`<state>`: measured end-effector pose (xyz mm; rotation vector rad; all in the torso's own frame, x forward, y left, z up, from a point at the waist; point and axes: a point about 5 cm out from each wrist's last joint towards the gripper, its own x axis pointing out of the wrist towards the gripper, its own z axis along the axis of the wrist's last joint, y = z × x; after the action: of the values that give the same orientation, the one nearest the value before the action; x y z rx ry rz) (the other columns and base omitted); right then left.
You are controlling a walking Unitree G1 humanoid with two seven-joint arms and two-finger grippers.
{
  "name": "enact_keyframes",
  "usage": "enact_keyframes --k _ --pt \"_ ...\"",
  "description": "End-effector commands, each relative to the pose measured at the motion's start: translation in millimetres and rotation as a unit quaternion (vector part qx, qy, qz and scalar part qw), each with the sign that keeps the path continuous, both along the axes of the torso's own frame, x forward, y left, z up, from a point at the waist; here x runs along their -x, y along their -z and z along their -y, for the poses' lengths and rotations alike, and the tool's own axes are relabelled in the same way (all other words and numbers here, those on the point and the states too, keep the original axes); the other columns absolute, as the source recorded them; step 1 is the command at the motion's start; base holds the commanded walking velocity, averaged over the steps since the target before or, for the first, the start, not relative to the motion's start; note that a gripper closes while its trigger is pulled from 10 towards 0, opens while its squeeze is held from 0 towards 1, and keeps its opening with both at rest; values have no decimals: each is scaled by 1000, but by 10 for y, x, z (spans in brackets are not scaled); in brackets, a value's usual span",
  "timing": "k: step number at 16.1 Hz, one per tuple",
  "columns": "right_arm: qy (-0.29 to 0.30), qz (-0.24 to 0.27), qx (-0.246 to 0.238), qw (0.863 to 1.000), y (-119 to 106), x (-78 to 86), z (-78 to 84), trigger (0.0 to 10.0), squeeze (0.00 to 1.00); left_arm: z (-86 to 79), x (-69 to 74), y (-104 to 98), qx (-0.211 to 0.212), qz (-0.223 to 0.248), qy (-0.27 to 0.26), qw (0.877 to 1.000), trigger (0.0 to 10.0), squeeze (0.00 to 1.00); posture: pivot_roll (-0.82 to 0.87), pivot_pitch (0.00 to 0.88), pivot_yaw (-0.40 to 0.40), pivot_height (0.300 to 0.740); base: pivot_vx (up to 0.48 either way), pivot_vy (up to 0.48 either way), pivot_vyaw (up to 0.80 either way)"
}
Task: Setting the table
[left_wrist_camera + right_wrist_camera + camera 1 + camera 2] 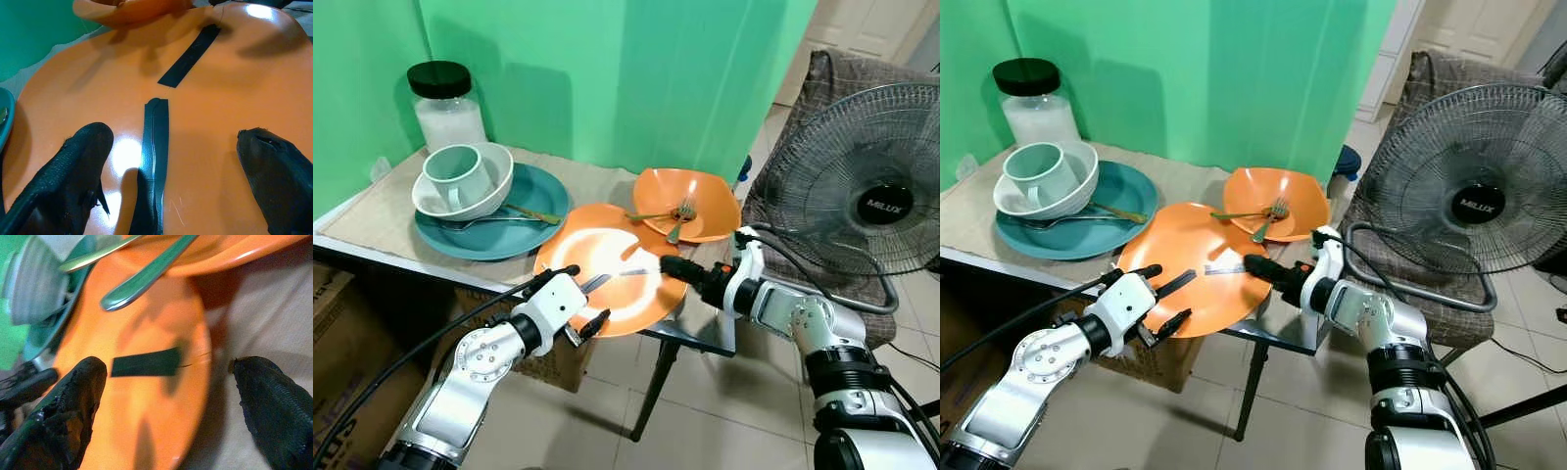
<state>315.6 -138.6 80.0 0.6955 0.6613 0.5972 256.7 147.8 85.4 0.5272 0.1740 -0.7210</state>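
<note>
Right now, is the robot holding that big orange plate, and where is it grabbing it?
Neither end effector has closed on the big orange plate. The left end effector is open at its near rim, and the right end effector is open at its right edge.

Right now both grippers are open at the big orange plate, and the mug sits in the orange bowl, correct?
Not quite. Both eye views show the mug sitting in the white bowl on the teal plate. The orange bowl holds forks. Both grippers, left and right, are open at the big orange plate.
</note>
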Motion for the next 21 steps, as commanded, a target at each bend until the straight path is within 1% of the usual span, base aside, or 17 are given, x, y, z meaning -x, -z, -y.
enact_keyframes --k 1,3,5,6,7,8,12,21 --pt "-8 -4 -5 1000 3 33 4 10000 0 3 27 79 -11 -18 2 1000 10000 0 6 0 -129 740 0 0 0" --pt "-16 6 -21 1000 -72 32 27 10000 0 8 33 83 -11 -19 2 1000 10000 0 3 0 -131 740 0 0 0" --pt "-19 4 -21 1000 -72 38 26 10000 0 11 33 85 -11 -18 2 1000 10000 0 2 0 -133 740 0 0 0" --pt "-23 0 -21 1000 -65 48 13 7137 0 13 33 85 -10 -18 1 1000 10000 0 3 0 -134 740 0 0 0" --pt "-26 -3 -22 999 -59 56 4 1490 0 14 32 85 -10 -17 1 1000 10000 0 4 0 -135 740 0 0 0" --pt "-29 -5 -23 999 -55 65 -2 0 0 14 32 85 -10 -17 1 1000 10000 0 4 0 -135 740 0 0 0" --pt "-45 -5 -20 999 -31 111 -32 0 0 9 29 80 -11 -15 0 1000 10000 0 6 0 -138 740 0 0 0" --pt "-41 -1 -21 999 -29 110 -12 0 0 14 10 45 -10 -6 -1 1000 10000 0 9 0 -138 740 0 0 0"
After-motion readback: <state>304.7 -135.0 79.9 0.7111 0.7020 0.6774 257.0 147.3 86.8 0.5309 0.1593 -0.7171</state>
